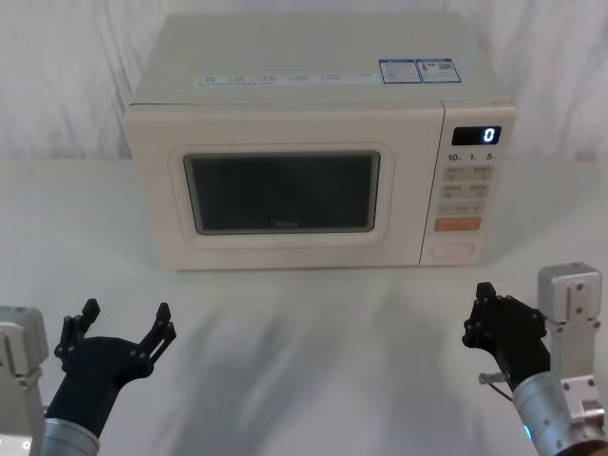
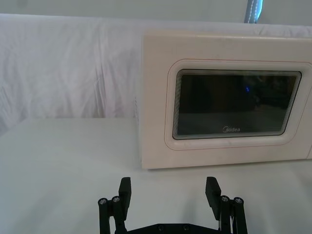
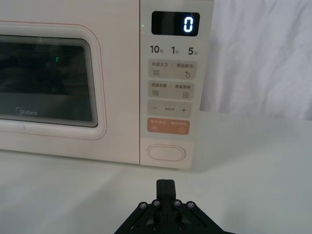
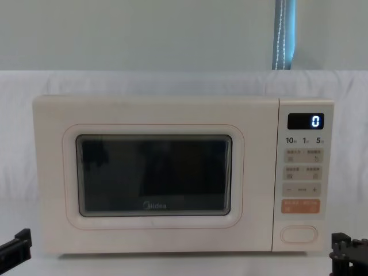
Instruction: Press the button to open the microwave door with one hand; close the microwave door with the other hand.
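Note:
The cream microwave (image 1: 323,66) stands at the back of the white table, its display reading "0". Its door (image 1: 157,190) with the dark window and Midea logo sits flush and shut; the door (image 2: 156,112) faces the left wrist view too. The wide pill-shaped button (image 1: 452,250) is at the bottom of the control panel, below the orange key; the button (image 3: 166,152) lies straight ahead of my right gripper (image 3: 165,184), which is shut and well short of it. My left gripper (image 1: 125,317) is open near the table's front left, away from the door.
White cloth covers the table (image 1: 313,332) and hangs behind the microwave. A broad bare stretch of table lies between the microwave front and both grippers. A blue-grey strip (image 4: 283,34) hangs on the wall behind.

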